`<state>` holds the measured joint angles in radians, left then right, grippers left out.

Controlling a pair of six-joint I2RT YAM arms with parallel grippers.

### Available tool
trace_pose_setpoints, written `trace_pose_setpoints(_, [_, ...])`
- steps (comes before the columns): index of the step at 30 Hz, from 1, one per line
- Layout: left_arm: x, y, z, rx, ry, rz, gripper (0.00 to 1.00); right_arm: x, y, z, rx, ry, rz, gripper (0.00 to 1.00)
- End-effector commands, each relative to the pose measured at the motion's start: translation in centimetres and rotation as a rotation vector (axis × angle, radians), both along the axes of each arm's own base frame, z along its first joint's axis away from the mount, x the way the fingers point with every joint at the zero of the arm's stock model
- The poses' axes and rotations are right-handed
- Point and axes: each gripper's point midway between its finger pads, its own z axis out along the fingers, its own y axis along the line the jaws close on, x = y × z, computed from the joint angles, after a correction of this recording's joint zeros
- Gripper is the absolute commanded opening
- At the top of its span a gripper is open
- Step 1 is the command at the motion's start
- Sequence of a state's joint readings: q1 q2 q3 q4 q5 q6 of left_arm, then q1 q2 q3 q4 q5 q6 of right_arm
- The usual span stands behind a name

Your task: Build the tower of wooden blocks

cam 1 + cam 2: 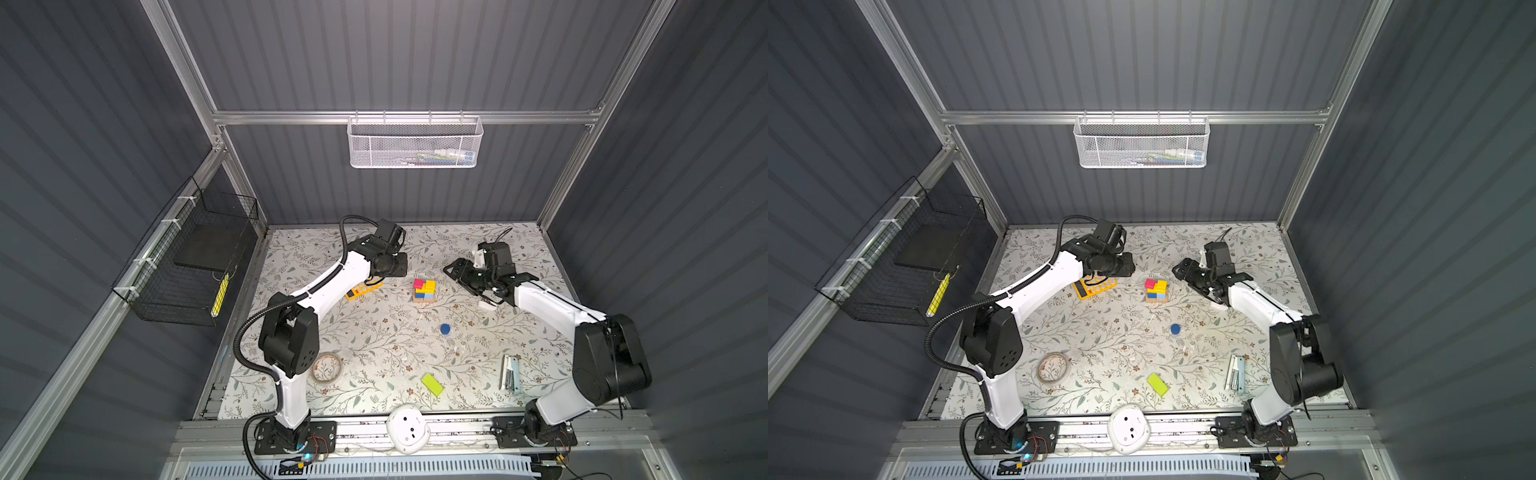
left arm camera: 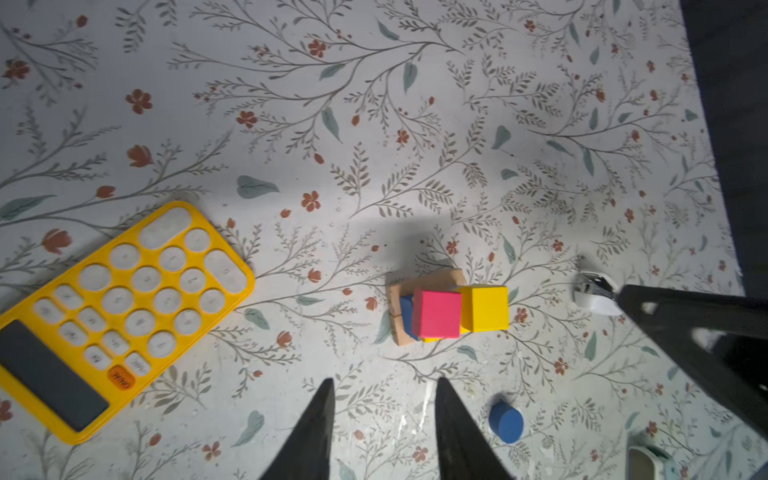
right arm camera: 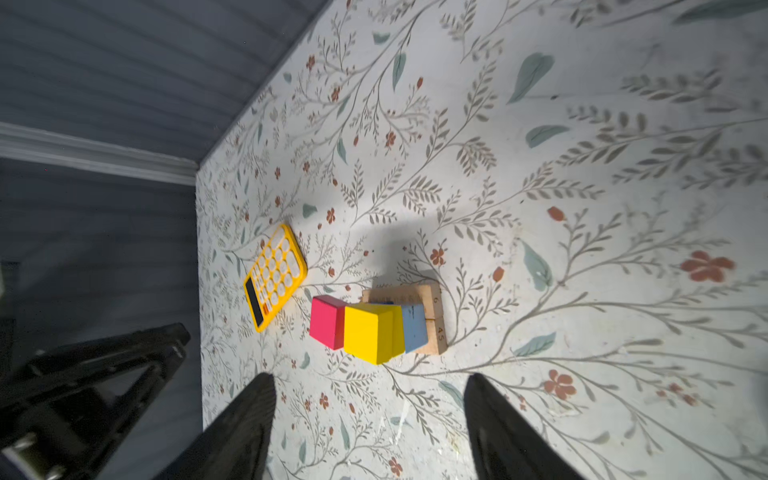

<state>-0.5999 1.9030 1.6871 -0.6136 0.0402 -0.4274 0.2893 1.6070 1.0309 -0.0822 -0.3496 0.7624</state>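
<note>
We judge the next piece to fetch is either the short blue wooden cylinder (image 1: 445, 329) or the flat lime-green wooden bar (image 1: 432, 384). Both lie loose on the floral-patterned desk (image 1: 374, 345).

The wood block tower (image 1: 424, 291) stands mid-desk between the two pincers. It has plain tan wooden bars (image 3: 432, 305) at the base and a light-blue cube (image 3: 414, 328) above them. A pink cube (image 2: 437, 313) sits beside a yellow cube (image 2: 485, 308) on top.

From the tower, the cylinder lies toward the robot's side of the desk, a little to the right. The lime bar lies further the same way, near the desk's front edge, with its long axis running diagonally across the desk. The right pincer (image 3: 370, 375) looks the nearer to both, though the margin is small.

The left pincer (image 2: 385, 380) hovers beside the tower with its fingers parted by a moderate gap, holding and touching nothing. The right pincer faces the tower from the opposite side, spread wider and likewise empty.
</note>
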Motion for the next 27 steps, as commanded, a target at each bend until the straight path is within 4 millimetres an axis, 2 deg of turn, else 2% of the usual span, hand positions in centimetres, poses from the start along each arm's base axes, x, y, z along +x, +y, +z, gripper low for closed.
trace_pose_setpoints(1, [0.1, -1.4, -0.8, -0.05, 0.002, -0.061, 0.38, 0.5, 1.3, 0.3, 0.0, -0.003, 0.044, 0.68])
trace_pose_setpoints(8, [0.4, -2.9, -2.4, -0.103, 0.034, -0.096, 0.35, 1.1, 2.0, -0.9, -0.021, 0.03, 0.064, 0.56])
trace_pose_setpoints(15, [0.5, -3.3, -4.1, -0.107, 0.069, -0.095, 0.33, 1.1, 2.3, -1.8, -0.029, 0.053, 0.08, 0.46])
trace_pose_setpoints(27, [0.4, -4.0, -5.8, -0.125, 0.118, -0.095, 0.3, 1.1, 3.4, -3.0, -0.011, 0.078, 0.108, 0.41])
